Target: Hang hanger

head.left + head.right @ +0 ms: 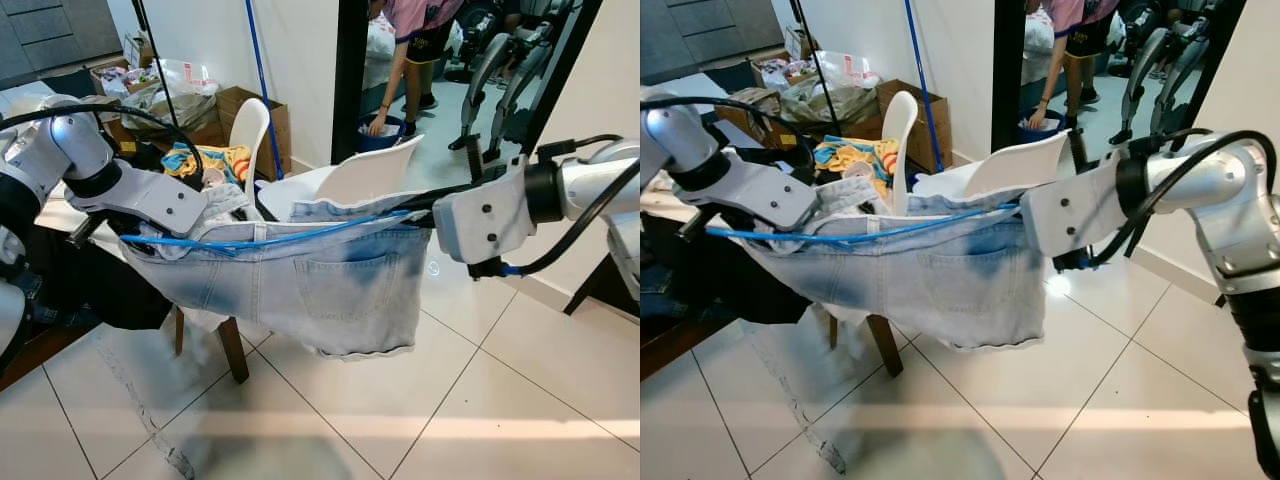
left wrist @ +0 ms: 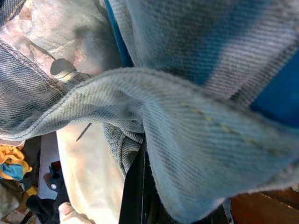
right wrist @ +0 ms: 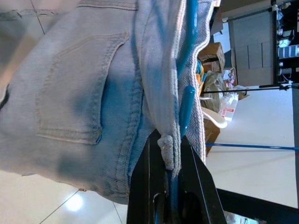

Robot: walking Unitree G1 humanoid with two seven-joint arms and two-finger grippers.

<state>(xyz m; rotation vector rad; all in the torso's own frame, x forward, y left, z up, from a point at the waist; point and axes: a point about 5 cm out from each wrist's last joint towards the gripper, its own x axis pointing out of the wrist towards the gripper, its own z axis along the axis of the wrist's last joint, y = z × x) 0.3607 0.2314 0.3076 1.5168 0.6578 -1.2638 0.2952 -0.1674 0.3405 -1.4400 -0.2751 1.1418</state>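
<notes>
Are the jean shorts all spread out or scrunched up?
Spread out. The denim shorts hang flat between the left gripper and right gripper, back pocket showing, with the blue hanger along the waistband.

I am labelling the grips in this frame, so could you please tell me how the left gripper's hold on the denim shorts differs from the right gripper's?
The left gripper is buried in bunched waistband folds of the denim shorts, its fingers mostly hidden; the right gripper has both fingers plainly pinching the waistband edge. At the right gripper, the blue hanger runs between the fingers; at the left, the hanger lies apart from the fingers. Both hold the shorts stretched above the tiled floor.
</notes>
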